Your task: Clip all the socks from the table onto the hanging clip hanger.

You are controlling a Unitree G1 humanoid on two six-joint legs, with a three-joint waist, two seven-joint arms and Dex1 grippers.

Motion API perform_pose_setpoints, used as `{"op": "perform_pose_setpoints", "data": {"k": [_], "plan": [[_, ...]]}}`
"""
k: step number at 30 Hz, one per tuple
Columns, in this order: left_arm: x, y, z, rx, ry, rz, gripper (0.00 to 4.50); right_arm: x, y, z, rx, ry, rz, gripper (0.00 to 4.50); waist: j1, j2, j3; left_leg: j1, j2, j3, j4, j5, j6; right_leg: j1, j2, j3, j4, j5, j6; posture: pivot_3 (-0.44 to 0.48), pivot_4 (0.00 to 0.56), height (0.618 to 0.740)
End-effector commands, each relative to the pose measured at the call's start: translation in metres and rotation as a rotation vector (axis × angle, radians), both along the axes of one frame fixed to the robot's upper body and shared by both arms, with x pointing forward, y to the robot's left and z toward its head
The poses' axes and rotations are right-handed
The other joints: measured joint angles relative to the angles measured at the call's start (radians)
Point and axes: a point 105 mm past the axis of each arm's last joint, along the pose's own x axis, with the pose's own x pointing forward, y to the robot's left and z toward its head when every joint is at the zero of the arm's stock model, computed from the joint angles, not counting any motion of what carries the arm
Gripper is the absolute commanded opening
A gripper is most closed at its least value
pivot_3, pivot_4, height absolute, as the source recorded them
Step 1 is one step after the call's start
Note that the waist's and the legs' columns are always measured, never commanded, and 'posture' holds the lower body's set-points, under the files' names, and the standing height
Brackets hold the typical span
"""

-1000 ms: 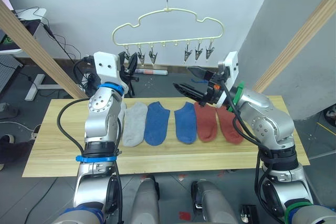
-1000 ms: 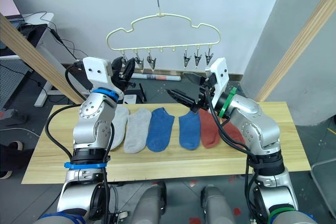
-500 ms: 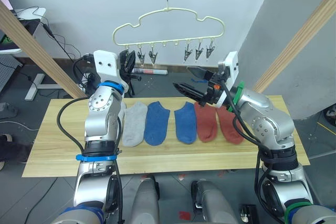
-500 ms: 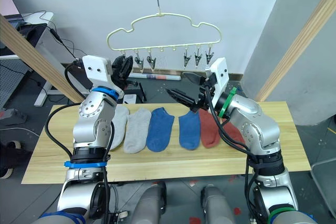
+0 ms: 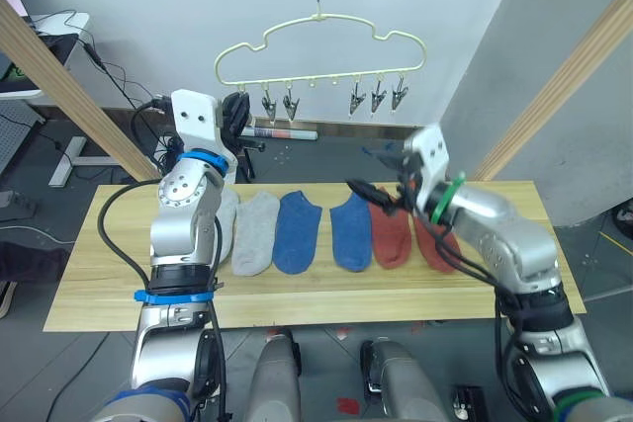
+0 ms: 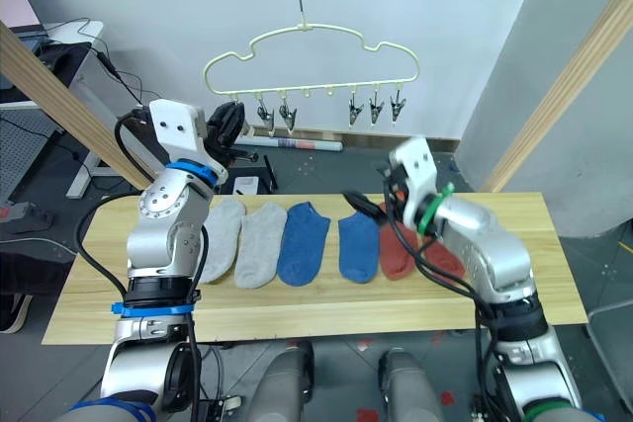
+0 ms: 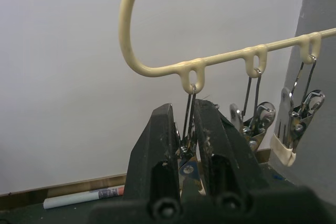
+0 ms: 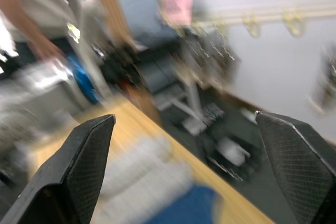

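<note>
Gripping the leftmost clip [image 7: 187, 158] of the clip hanger [image 5: 318, 44], the left gripper [image 7: 184, 145] has its fingers pinched narrowly around it. The right gripper [image 5: 376, 173] is spread wide and empty, above the six socks [image 5: 336, 231] lying in a row on the table [image 5: 99, 264].
</note>
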Motion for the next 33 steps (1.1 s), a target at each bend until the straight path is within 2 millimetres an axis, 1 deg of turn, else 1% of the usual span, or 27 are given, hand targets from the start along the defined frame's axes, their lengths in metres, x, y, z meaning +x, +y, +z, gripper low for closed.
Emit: {"op": "perform_pose_setpoints", "data": {"k": [1,2,4,7,11,14,20,23,24,25,27,32,33], "plan": [[-0.009,0.002,0.013,-0.005,-0.009,-0.044,0.22,0.016,-0.042,-0.039,-0.114,0.066,-0.252,4.50,-0.003,0.000,0.001,0.000,0.000,0.001,0.000,0.000,0.000,-0.001,0.000,0.001,0.000,0.000,0.000,0.038,0.307,0.740],[-0.011,0.002,0.012,-0.003,0.005,-0.059,0.22,0.020,-0.052,-0.047,-0.133,0.087,-0.309,4.50,-0.004,0.000,0.001,-0.001,0.000,0.002,0.000,0.000,0.000,-0.001,0.000,0.002,0.000,0.000,0.000,0.036,0.306,0.740],[-0.013,0.000,0.010,0.009,0.026,-0.081,0.22,0.027,-0.068,-0.057,-0.163,0.105,-0.390,4.50,-0.012,0.002,0.003,-0.001,0.000,0.002,0.000,0.000,0.000,-0.003,0.000,0.002,0.001,0.000,0.000,0.037,0.306,0.740],[-0.017,0.002,0.004,0.020,0.047,-0.086,0.22,0.038,-0.085,-0.068,-0.195,0.119,-0.485,4.50,-0.017,0.002,0.003,0.000,0.001,0.002,0.000,0.000,-0.001,-0.003,0.002,0.002,0.001,0.000,0.000,0.038,0.304,0.740],[-0.019,0.003,0.003,0.007,0.051,-0.079,0.22,0.049,-0.093,-0.076,-0.188,0.147,-0.548,4.50,-0.017,0.002,0.004,0.000,0.001,0.002,0.000,0.000,-0.001,-0.003,0.002,0.002,0.001,0.000,0.000,0.046,0.301,0.740],[-0.020,0.004,0.002,0.004,0.053,-0.077,0.22,0.054,-0.097,-0.086,-0.201,0.181,-0.569,4.50,-0.014,0.002,0.004,-0.001,0.000,0.002,0.000,0.000,-0.001,-0.003,0.001,0.002,0.001,0.000,0.000,0.052,0.300,0.740],[-0.024,0.008,0.001,-0.008,0.054,-0.064,0.22,0.051,-0.108,-0.110,-0.254,0.253,-0.586,4.50,-0.009,0.002,0.004,-0.001,0.000,0.003,0.000,-0.001,-0.001,-0.003,0.001,0.003,0.000,0.000,0.001,0.076,0.294,0.740],[-0.026,0.010,0.001,-0.010,0.056,-0.056,0.22,0.046,-0.107,-0.118,-0.223,0.308,-0.588,4.50,-0.008,0.002,0.004,0.000,0.000,0.002,0.000,-0.001,-0.001,-0.003,0.001,0.003,0.001,0.000,0.001,0.076,0.294,0.740],[-0.027,0.010,0.000,-0.010,0.058,-0.054,0.22,0.045,-0.107,-0.120,-0.205,0.327,-0.590,4.10,-0.008,0.002,0.004,0.000,0.000,0.002,0.000,-0.001,-0.002,-0.002,0.001,0.002,0.001,0.000,0.001,0.085,0.291,0.740],[-0.028,0.011,0.000,-0.011,0.059,-0.052,0.22,0.043,-0.105,-0.123,-0.175,0.352,-0.594,3.92,-0.008,0.002,0.003,0.000,0.000,0.002,0.000,-0.001,-0.002,-0.002,0.001,0.002,0.001,0.000,0.001,0.085,0.291,0.740],[-0.029,0.011,-0.001,-0.010,0.061,-0.049,0.22,0.040,-0.104,-0.128,-0.131,0.396,-0.598,3.23,-0.008,0.002,0.003,0.000,0.000,0.002,0.000,-0.001,-0.002,-0.001,0.001,0.002,0.001,0.000,0.001,0.085,0.291,0.740],[-0.029,0.013,-0.002,-0.010,0.066,-0.044,0.22,0.033,-0.105,-0.132,-0.138,0.410,-0.579,1.39,-0.008,0.002,0.003,0.001,0.000,0.002,0.000,-0.001,-0.002,-0.001,0.001,0.002,0.001,0.000,0.001,0.085,0.291,0.740],[-0.029,0.013,-0.002,-0.011,0.069,-0.045,0.22,0.031,-0.105,-0.132,-0.138,0.409,-0.575,1.11,-0.008,0.002,0.003,0.001,0.000,0.002,0.000,-0.001,-0.002,-0.001,0.001,0.002,0.001,0.000,0.001,0.090,0.290,0.740]]}}
